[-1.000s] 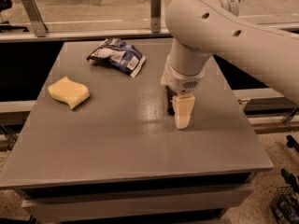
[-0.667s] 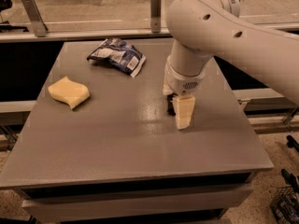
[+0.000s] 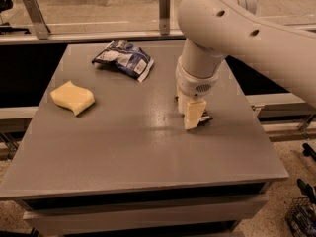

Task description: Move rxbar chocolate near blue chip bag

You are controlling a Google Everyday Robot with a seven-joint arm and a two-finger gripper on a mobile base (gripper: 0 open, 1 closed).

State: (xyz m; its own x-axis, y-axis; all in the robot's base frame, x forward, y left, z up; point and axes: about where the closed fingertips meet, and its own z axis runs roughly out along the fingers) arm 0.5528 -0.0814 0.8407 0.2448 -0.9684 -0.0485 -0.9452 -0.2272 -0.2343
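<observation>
Grey tabletop (image 3: 123, 162) fills the near half of my view, with nothing of the task on it. Further in, right of centre, the tool (image 3: 193, 117) points straight down and reaches the surface. The rxbar chocolate (image 3: 206, 117) lies right at it: I see only a dark sliver at the tool's right side and a smaller dark bit at its far-left side, the rest hidden behind the cream part. That suggests the bar's long axis runs from far-left to near-right under the tool, though I cannot be sure. Whether the tool is clenched on the bar or released I cannot tell.

At about the same depth, well off to the left, sits the yellow wavy sponge (image 3: 72, 97). Beyond, the blue chip bag (image 3: 123, 58) lies crumpled near the far edge, up and to the left of the tool and well apart from it. So the carry I judge is needed goes away from me and leftward, passing clear of the sponge.

Against a second ago, the tool stands at nearly the same spot, perhaps a shade higher; bag and sponge have not shifted.
</observation>
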